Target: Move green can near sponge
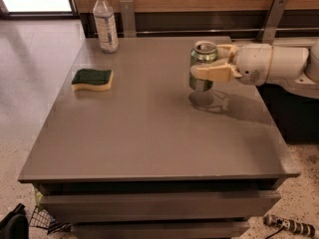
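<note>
The green can (pixel 203 59), silver top up, is held upright a little above the grey table (pixel 149 133), right of its middle. My gripper (pixel 212 63) reaches in from the right on a white arm and is shut on the can, one finger in front of it and one behind. The sponge (pixel 92 78), dark green top over a pale yellow body, lies flat on the table's left side, well to the left of the can.
A clear plastic bottle (pixel 105 23) stands at the table's back left, behind the sponge. A wooden wall with metal brackets (pixel 271 16) runs along the back. Floor shows to the left, cables under the table's front.
</note>
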